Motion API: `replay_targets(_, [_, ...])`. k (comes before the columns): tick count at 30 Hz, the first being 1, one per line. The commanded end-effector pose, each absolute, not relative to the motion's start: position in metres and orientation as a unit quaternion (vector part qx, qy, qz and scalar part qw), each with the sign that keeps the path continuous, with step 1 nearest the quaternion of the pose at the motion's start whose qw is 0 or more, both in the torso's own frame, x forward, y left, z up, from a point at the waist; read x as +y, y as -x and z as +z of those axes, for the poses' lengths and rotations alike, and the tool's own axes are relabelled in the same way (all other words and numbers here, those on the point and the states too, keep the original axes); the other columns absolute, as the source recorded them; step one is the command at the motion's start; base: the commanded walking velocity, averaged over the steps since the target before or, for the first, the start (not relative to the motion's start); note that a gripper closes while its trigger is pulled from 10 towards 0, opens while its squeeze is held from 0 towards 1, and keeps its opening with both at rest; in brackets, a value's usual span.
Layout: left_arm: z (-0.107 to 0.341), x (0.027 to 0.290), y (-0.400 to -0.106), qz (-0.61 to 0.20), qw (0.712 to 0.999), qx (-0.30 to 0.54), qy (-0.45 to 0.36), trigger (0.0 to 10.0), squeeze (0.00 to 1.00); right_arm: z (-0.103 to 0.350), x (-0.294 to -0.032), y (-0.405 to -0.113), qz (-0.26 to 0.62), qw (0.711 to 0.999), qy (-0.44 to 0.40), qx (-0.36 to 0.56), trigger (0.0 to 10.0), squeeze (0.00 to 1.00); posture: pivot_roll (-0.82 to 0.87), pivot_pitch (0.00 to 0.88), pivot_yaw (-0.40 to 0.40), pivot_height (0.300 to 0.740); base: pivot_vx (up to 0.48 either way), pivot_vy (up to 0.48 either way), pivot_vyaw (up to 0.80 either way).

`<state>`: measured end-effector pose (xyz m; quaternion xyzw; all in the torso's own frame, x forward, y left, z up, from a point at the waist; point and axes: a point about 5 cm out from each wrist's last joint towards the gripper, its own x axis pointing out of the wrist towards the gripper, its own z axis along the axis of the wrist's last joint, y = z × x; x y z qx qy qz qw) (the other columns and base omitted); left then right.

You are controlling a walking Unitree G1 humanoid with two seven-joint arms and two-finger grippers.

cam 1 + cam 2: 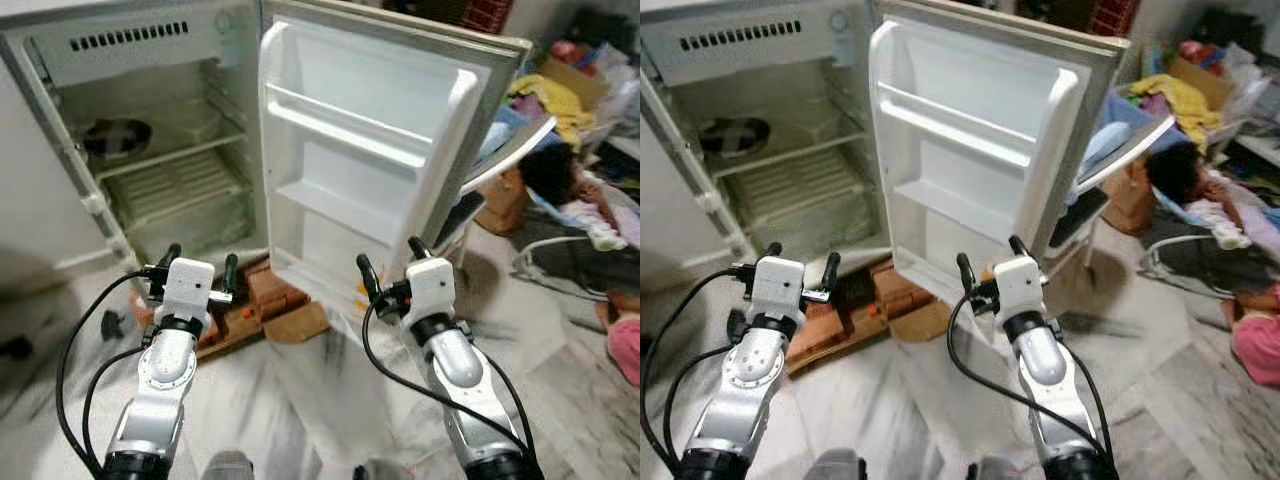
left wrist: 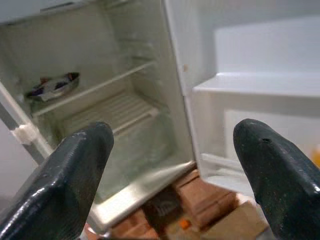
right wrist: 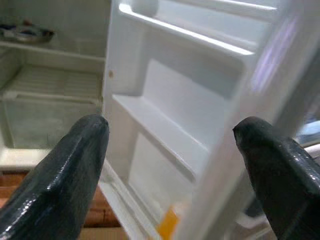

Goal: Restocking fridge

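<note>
Both my grippers hang spread and empty before the open fridge.

Nearest, my left gripper and right gripper, two fingers each, wide apart. Beyond, bricks under the fridge, its door swung open with three shelves. One bowl sits inside. I read no labels.

1. The fridge stands open on reddish bricks that rest on the pale marble floor.
2. Its upper wire shelf carries a dark shallow bowl, set toward the left.
3. Below it lies a ribbed white cover over the bottom compartment.
4. The door swings out to the right; its white door shelves hold a small orange item.
5. A flat brown cardboard piece lies on the floor just beside the bricks.
</note>
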<state>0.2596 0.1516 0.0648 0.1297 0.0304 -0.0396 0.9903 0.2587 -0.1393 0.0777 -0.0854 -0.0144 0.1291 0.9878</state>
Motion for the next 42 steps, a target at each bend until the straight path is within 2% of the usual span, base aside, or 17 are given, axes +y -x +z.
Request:
replay_targets(1, [0.069,0.158,-0.262,-0.036,0.989,0.024,-0.141,10.0,0.0,0.085,-0.134,-0.262,0.132,0.988,0.079,-0.031,10.0,0.0,-0.01,0.0,-0.03,0.74,0.292,-0.379,0.8])
replay_targets(6, [0.068,0.156,-0.262,-0.04,0.989,0.024,-0.141,10.0,0.0,0.086,-0.137,-0.264,0.127,0.987,0.088,-0.034,10.0,0.0,-0.01,0.0,-0.033,0.74,0.295,-0.375,0.8])
replay_targets(34, [0.066,0.154,-0.263,-0.04,0.991,0.024,-0.129,10.0,0.0,0.091,-0.142,-0.271,0.115,0.986,0.111,-0.046,10.0,0.0,-0.02,0.0,-0.03,0.74,0.341,-0.331,0.0])
replay_targets(42, [0.057,0.166,-0.257,0.023,0.995,0.068,-0.072,10.0,0.0,0.093,-0.136,-0.271,0.14,0.982,0.114,-0.059,10.0,0.0,-0.01,0.0,-0.033,0.74,0.081,0.0,0.6])
